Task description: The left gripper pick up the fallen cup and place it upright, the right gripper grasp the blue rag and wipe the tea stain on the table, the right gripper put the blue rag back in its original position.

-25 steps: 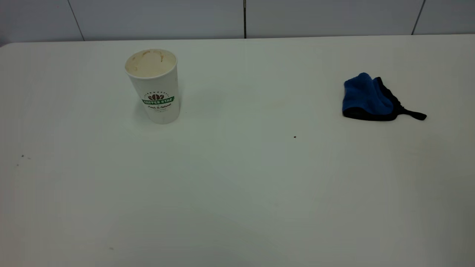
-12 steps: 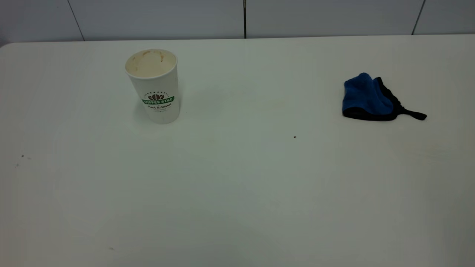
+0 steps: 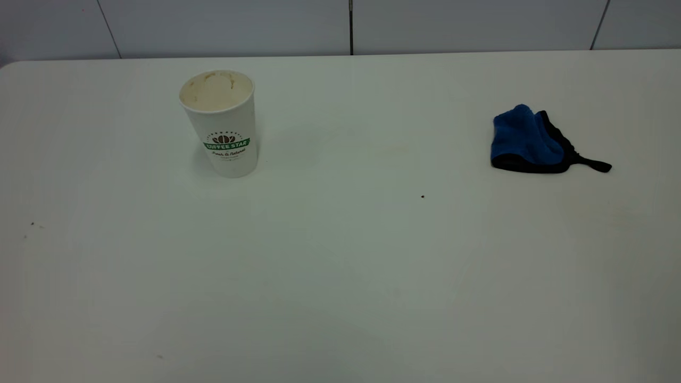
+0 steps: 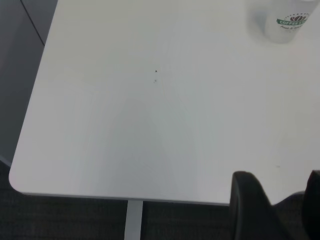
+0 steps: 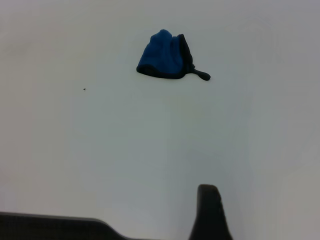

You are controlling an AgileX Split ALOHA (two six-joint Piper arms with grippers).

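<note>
The cup (image 3: 223,125) stands upright at the back left of the white table (image 3: 340,276), its green logo facing the camera and its inside stained; its lower part shows in the left wrist view (image 4: 290,22). The blue rag (image 3: 532,141) lies bunched at the right, its black loop tail pointing right, and appears in the right wrist view (image 5: 165,57). No tea stain shows on the tabletop. Neither arm is in the exterior view. My left gripper (image 4: 279,176) hangs open over the table's near corner, far from the cup. One finger (image 5: 209,210) of my right gripper stands alone, well short of the rag.
A tiny dark speck (image 3: 422,196) lies between the cup and the rag, and a few more specks (image 3: 32,224) sit near the left edge. A grey panelled wall (image 3: 340,26) runs behind the table. The table's rounded corner (image 4: 20,182) drops off to dark floor.
</note>
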